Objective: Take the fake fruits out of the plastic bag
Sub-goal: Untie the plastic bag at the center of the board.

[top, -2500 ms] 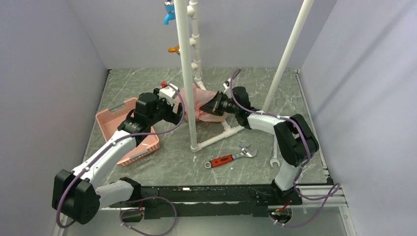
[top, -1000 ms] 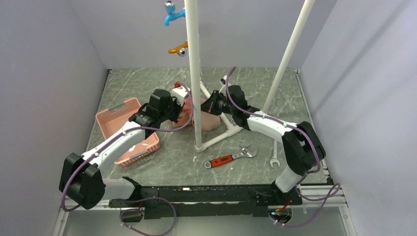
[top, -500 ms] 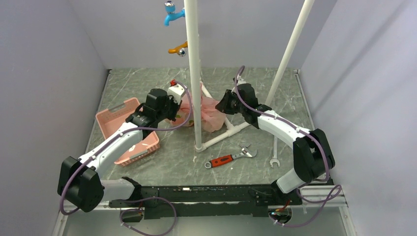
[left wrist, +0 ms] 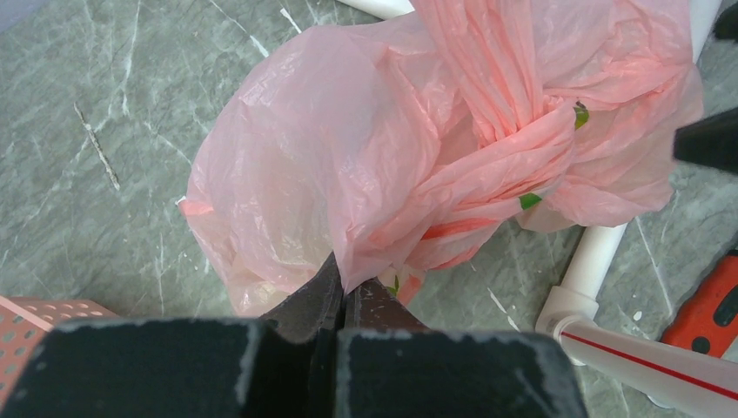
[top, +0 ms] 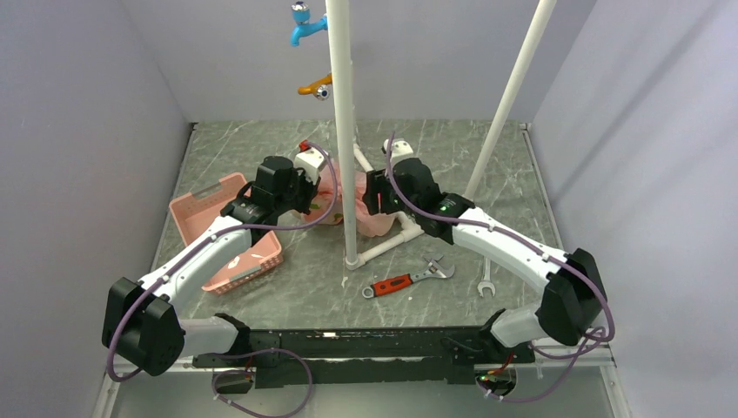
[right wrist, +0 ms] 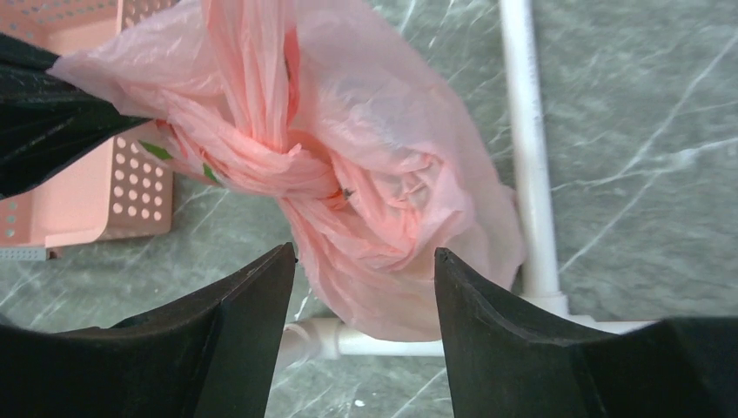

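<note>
While my left gripper (left wrist: pixel 341 283) is clamped tight on a fold of the plastic bag (left wrist: pixel 331 148), my right gripper (right wrist: pixel 364 261) hangs over the same bag with its jaws well apart, holding nothing.

Bag: crumpled pink film, twisted into a bunch near its middle, sitting at the foot of the upright white pipe (top: pixel 342 131) and bulging to both sides of it. My left gripper reaches it from the left of the pipe, my right from the right.

Fake fruits (left wrist: pixel 529 201): inside the bag. Only small green slivers show through the film (number and shapes not readable).

Whether my right fingers (right wrist: pixel 235 331) touch the film, I cannot tell.

Pink slotted basket (top: pixel 209 218): left of the pipe, partly under my left arm. Red-handled wrench (top: pixel 402 281): near right of the pipe, apart from the bag.
</note>
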Action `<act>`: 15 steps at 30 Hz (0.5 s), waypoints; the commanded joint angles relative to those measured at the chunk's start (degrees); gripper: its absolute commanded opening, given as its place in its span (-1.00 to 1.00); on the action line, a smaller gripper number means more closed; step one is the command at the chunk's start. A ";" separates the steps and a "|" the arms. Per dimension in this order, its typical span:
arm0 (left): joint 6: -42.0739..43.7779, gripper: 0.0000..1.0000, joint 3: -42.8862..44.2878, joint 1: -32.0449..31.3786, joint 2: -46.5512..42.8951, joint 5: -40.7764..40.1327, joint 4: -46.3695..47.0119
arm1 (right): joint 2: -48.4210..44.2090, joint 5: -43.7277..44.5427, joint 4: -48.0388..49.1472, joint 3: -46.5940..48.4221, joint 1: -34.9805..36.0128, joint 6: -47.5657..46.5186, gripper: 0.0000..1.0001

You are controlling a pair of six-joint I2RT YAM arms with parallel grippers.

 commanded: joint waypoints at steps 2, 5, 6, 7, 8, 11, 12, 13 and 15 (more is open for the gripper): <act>-0.47 -1.00 1.38 0.24 -0.27 1.65 1.12 | -2.86 1.26 1.43 1.15 0.79 -4.06 0.27; -0.64 -1.00 0.85 0.19 -0.74 1.66 1.60 | -2.99 -1.67 4.20 0.61 2.42 -3.61 0.27; -0.64 -1.00 0.75 0.20 -0.79 1.71 1.64 | -2.61 -2.83 5.35 0.47 2.56 -2.95 0.26; -0.71 -1.00 0.78 0.24 -0.73 1.74 1.64 | -1.93 -3.93 5.78 0.52 2.70 -2.14 0.22; -0.73 -1.00 0.93 0.25 -0.64 1.81 1.60 | -0.95 -4.98 6.03 0.77 2.62 -1.49 0.15; -0.89 -1.00 0.93 0.19 -0.70 2.30 1.40 | 2.20 -6.13 6.03 1.90 3.26 -0.45 0.01; -0.98 -1.00 0.65 0.18 -0.78 2.35 1.64 | 2.88 -6.00 5.74 2.28 3.60 -0.35 0.00; -1.07 -1.00 0.55 0.19 -0.89 2.35 1.83 | 3.53 -4.98 5.61 2.45 3.85 -0.33 0.00; -1.08 -1.00 0.66 0.19 -0.69 2.39 1.71 | 5.14 -3.07 4.82 2.81 3.97 -0.41 0.00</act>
